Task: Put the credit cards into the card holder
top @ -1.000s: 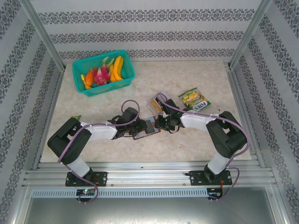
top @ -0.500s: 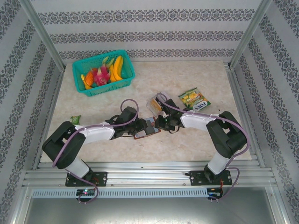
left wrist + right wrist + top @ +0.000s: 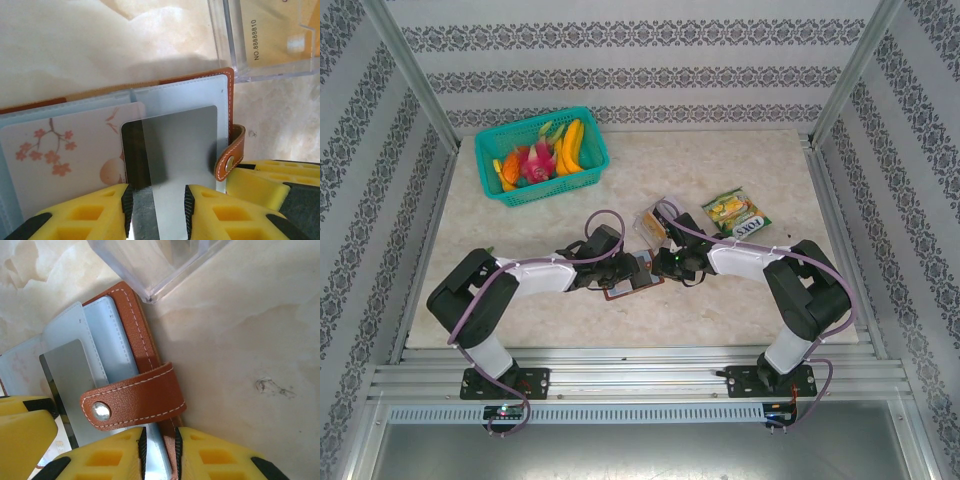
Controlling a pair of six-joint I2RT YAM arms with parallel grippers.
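Top external view: the card holder (image 3: 638, 275) lies open near the middle of the table (image 3: 740, 300), with the left gripper (image 3: 618, 272) at its left side and the right gripper (image 3: 663, 265) at its right side. A clear plastic box (image 3: 653, 222) sits just beyond it, a snack packet (image 3: 735, 213) lies farther right, and a teal basket (image 3: 550, 184) of fruit stands at the far left. Left wrist view: the left gripper's yellow jaws stand apart over the near end of a grey card (image 3: 175, 145). The card is wider than the gap between them and lies flat on the holder's right-hand clear sleeve; whether it has entered the pocket or merely rests upon it is not clear. A blossom-printed card (image 3: 60, 155) occupies the sleeve to its left, a brown snap strap (image 3: 231, 152) curls over the holder's right edge, and the clear plastic box beyond holds an orange-yellow card (image 3: 272, 30). Right wrist view: the right gripper's jaws stand apart over the card holder's right edge, just near of the strap, with the grey card to the left.
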